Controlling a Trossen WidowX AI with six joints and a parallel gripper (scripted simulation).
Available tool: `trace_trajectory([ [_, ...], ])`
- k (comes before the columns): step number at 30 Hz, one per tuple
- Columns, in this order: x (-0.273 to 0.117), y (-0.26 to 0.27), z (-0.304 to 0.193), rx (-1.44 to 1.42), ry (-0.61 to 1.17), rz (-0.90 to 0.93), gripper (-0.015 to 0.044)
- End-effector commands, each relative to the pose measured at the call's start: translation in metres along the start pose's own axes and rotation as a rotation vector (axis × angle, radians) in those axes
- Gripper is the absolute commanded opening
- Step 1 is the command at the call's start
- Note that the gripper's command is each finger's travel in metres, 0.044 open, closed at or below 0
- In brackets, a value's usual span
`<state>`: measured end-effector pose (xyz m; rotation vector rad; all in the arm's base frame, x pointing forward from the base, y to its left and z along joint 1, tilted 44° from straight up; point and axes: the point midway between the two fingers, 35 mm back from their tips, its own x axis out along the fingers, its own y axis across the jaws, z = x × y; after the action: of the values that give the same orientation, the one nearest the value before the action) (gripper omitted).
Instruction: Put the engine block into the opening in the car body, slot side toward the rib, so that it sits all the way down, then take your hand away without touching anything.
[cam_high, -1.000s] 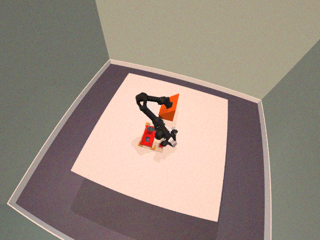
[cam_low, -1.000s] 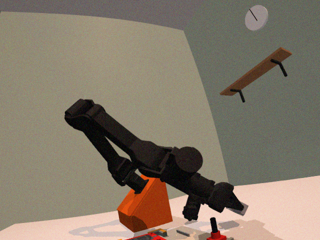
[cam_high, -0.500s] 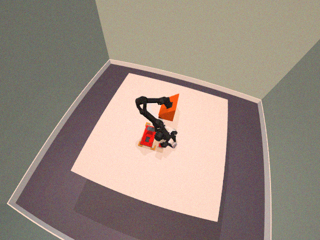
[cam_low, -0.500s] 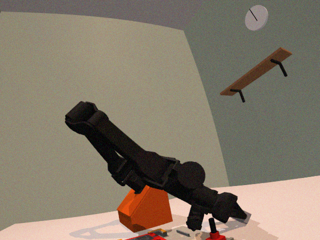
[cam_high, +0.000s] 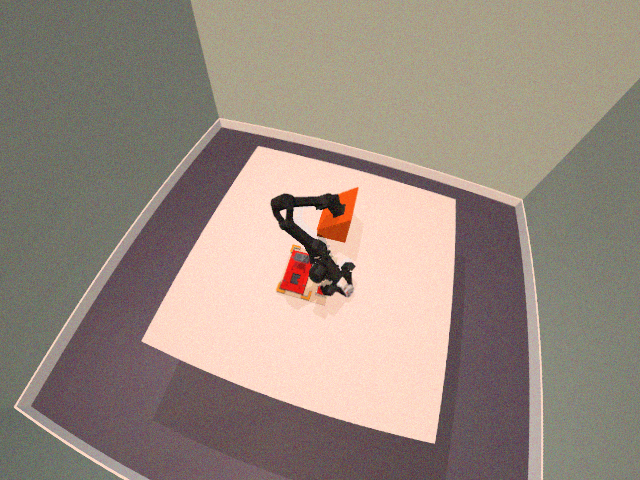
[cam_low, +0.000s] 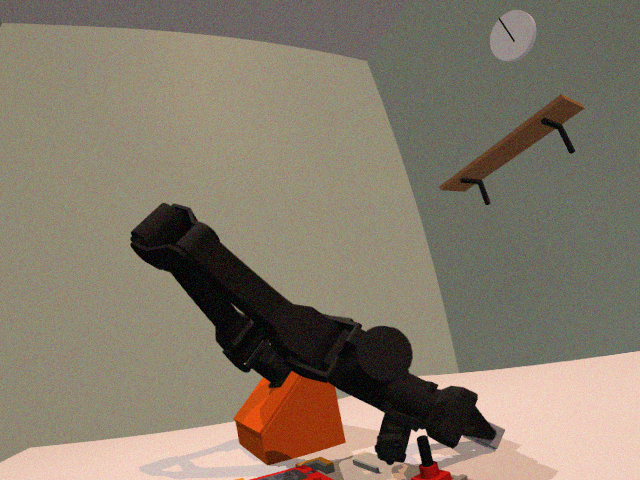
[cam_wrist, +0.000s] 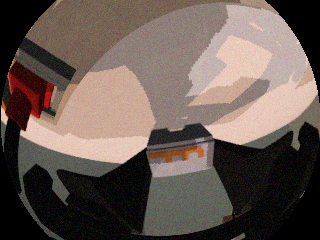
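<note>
The car body (cam_high: 292, 269) (cam_low: 289, 474) is a red piece with grey and dark patches, left of the gripper in the top view and cut off at the bottom of the exterior view. My gripper (cam_high: 345, 288) (cam_low: 492, 435) (cam_wrist: 179, 147) is shut on the engine block (cam_high: 348, 290) (cam_low: 498, 439) (cam_wrist: 180, 167), held above the table to the side of the car body. The block shows a dark top, a pale grey face and an orange notched patch. Its slot side and the rib cannot be made out.
A red piece with an upright black peg (cam_low: 424, 450) (cam_wrist: 30, 92) stands beside the car body, near the gripper. Orange corner pieces (cam_high: 280, 289) surround the car body. A large orange wedge (cam_high: 346, 211) (cam_low: 305, 423) stands behind, at the arm's base.
</note>
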<state>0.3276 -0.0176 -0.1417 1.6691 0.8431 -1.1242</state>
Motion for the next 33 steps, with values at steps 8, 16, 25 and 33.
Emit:
trace_trajectory([
  [8, 0.001, 0.000, -0.001, 0.008, -0.003, 0.000, 0.0053],
  [16, 0.001, 0.000, -0.001, 0.008, -0.003, 0.000, 0.0263],
  [25, 0.001, 0.000, -0.001, 0.008, -0.003, 0.000, 0.0440],
  [33, -0.014, 0.000, -0.003, 0.027, -0.015, -0.003, 0.0440],
])
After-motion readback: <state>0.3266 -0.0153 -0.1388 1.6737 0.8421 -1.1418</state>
